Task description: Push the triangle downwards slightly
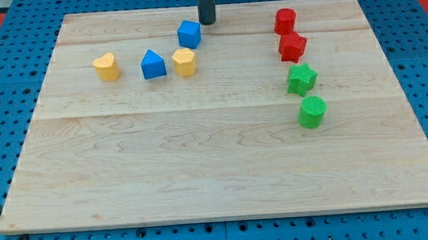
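The blue triangle block (pixel 152 65) sits on the wooden board (pixel 217 172) at the upper left, between a yellow heart block (pixel 106 67) on its left and a yellow hexagon block (pixel 184 62) on its right. A blue cube (pixel 189 34) lies above and to the right of it. My tip (pixel 206 21) is at the view's top, just right of the blue cube and apart from the triangle, above and to its right.
On the right stand a red cylinder (pixel 284 20), a red star (pixel 292 47), a green star (pixel 301 79) and a green cylinder (pixel 312 112), in a column. Blue pegboard surrounds the board.
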Robot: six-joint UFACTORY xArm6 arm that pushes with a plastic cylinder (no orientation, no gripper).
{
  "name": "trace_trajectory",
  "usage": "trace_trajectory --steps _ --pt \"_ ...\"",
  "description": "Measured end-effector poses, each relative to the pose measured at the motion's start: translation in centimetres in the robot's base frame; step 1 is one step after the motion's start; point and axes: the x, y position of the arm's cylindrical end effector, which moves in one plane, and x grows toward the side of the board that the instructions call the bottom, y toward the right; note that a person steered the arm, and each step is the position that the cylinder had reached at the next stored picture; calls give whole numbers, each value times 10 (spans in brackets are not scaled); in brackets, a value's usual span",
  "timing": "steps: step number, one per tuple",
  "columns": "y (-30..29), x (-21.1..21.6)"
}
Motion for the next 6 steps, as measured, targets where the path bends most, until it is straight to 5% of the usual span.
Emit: trace_trajectory --steps 2,6 --pt "-72 -5" --pt "-110 128"
